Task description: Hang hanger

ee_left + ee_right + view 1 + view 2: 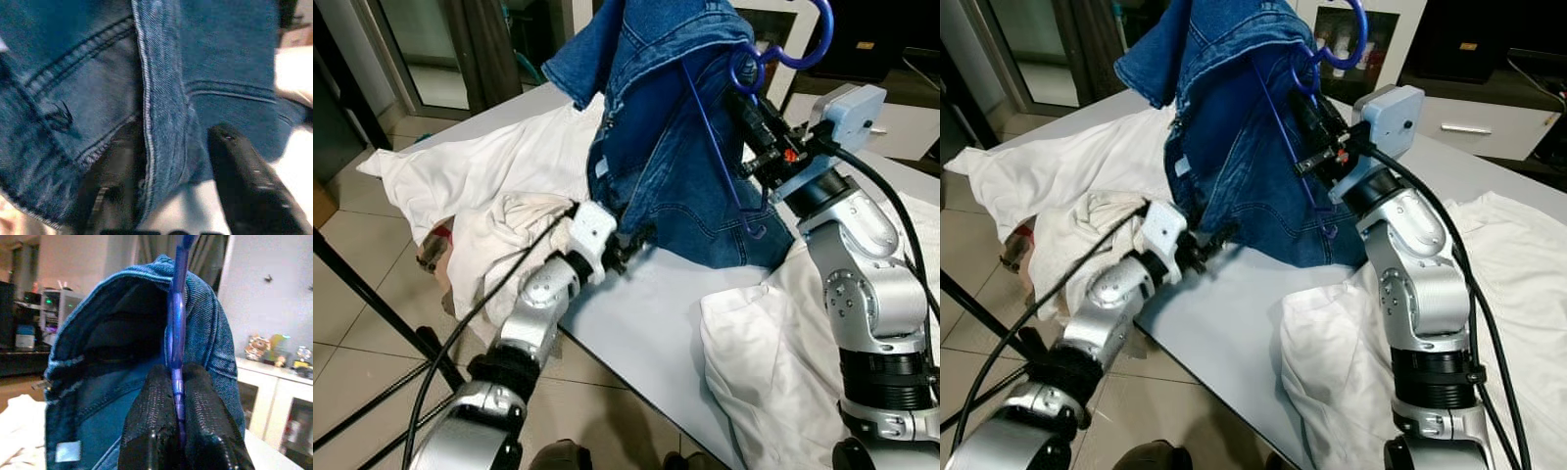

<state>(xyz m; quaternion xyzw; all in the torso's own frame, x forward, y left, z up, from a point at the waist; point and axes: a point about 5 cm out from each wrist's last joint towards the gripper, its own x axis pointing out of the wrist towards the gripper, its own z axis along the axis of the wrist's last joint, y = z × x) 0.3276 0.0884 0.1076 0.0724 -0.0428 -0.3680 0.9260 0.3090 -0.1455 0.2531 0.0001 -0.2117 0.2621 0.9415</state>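
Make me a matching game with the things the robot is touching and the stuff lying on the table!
Things:
1. blue hanger
2. denim jacket
3. white clothes
4. left tool

Places or states:
A. lying crumpled on the table
B. draped on the hanger, lifted up
C. pinched in the right tool
D. at the jacket's bottom edge, a fold between its fingers

Pairs: 1-C, 2-B, 3-A, 4-D
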